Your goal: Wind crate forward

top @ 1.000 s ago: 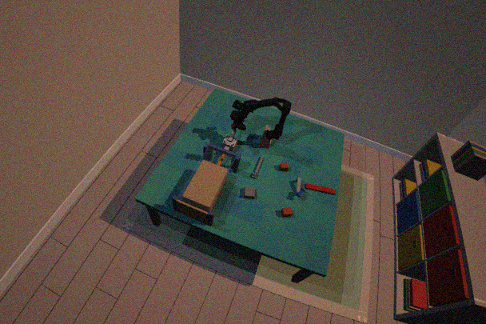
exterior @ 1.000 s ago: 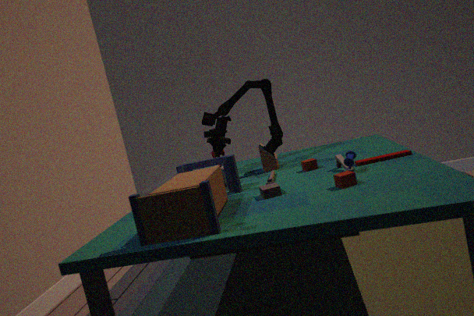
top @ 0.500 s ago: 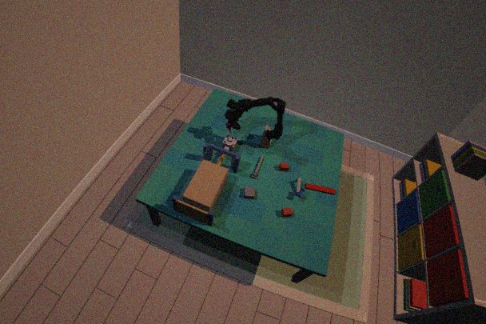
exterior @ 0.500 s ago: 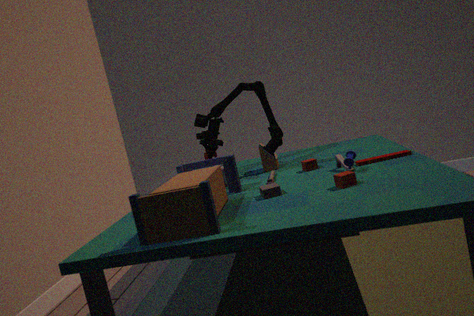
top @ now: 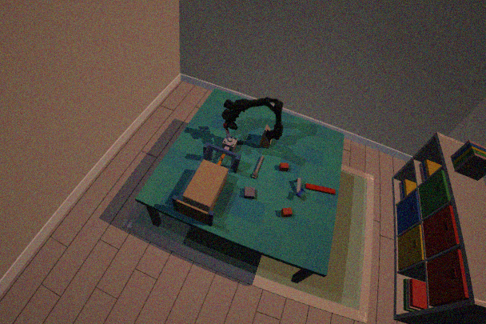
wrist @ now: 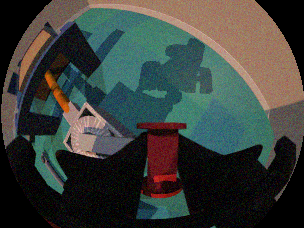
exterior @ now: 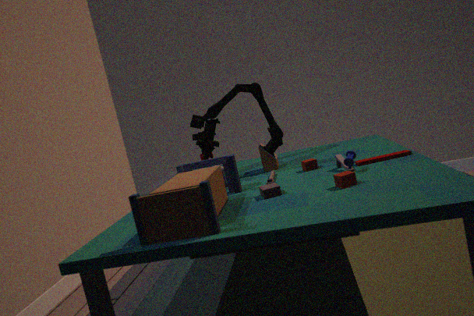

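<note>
My gripper (top: 226, 126) (exterior: 206, 154) is shut on the red grip of the winch handle (wrist: 162, 157), pointing down. The handle's grey arm (wrist: 112, 145) runs from the grip to the top of the pale winch (top: 229, 142) (wrist: 82, 127), where it appears seated; the key is hidden. An orange strap (top: 221, 160) (wrist: 59, 95) runs from the winch through the blue-grey steel frame (top: 237, 163) (exterior: 235, 179) (wrist: 84, 50). Behind it stands the tan-topped cubby (top: 208, 185) (exterior: 177, 210). The crate is only dimly visible there; its gap to the frame and its tilt cannot be told.
A grey bar (top: 258, 167) and grey block (top: 249, 193) (exterior: 270, 190) lie right of the cubby. Farther right are two red blocks, a blue-and-grey tool (top: 299, 186) and a red bar (top: 320, 189) (exterior: 383, 158). A tan board (top: 264, 140) (exterior: 269, 160) stands by the arm base.
</note>
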You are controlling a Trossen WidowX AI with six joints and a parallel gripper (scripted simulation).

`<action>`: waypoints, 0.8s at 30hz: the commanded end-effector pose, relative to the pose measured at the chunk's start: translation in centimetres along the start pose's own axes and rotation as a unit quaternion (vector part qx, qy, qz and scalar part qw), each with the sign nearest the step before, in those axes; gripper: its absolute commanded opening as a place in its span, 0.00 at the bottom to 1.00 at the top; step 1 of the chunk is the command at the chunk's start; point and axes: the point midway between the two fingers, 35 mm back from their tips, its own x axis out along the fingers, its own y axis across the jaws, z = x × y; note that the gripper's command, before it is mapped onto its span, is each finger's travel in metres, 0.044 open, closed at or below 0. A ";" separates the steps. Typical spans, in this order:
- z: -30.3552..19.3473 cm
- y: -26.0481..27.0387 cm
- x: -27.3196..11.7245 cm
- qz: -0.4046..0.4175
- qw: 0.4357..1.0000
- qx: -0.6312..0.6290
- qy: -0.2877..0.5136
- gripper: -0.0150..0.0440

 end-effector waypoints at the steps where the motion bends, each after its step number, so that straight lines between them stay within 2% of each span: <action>1: 1.0 0.3 0.7 0.001 1.000 -0.005 -0.005 0.25; 24: 4.2 1.6 2.1 0.002 1.000 -0.006 -0.006 0.25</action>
